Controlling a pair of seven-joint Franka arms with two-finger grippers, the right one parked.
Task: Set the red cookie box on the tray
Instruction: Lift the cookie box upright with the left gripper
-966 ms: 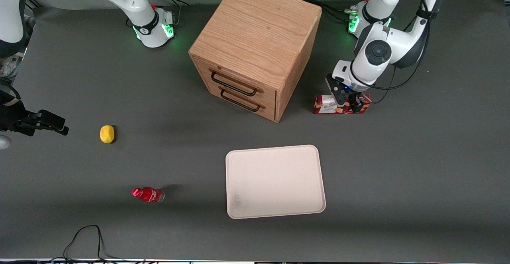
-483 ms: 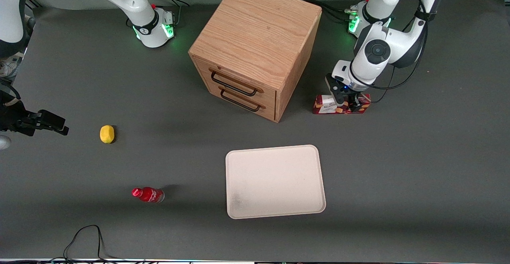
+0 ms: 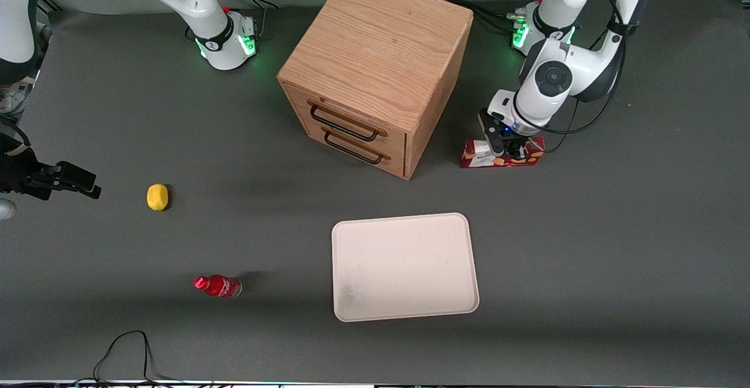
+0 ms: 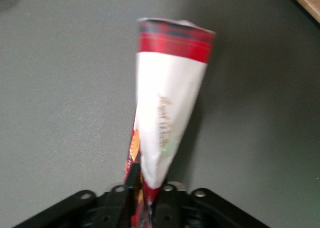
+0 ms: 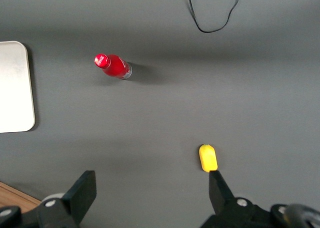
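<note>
One slim red cookie box (image 3: 499, 158) lies on the dark table beside the wooden drawer cabinet (image 3: 375, 71), toward the working arm's end, with your gripper (image 3: 508, 149) down over its middle and the fingers (image 4: 134, 180) clamped on the carton's narrow faces. From the wrist view the box (image 4: 167, 112) runs away from the gripper, white label panel up and a red plaid band at the end; whether it is off the table yet you cannot tell. Judge it a light load: thin printed cardboard, likely part hollow, stiff along its length but ready to dent or crease if you squeeze hard. The glossy print may be slick against the pads, so a firm, not crushing, hold looks right. Your grip sits near the mid-length, which should keep the long box from drooping or swinging at either end; a hold nearer one end would probably let it pivot. The cream tray (image 3: 404, 266) lies flat and bare, nearer the front camera and well apart from the box. A small red bottle (image 3: 218, 286) and a yellow object (image 3: 157, 196) lie toward the parked arm's end, clear of any likely path.
</note>
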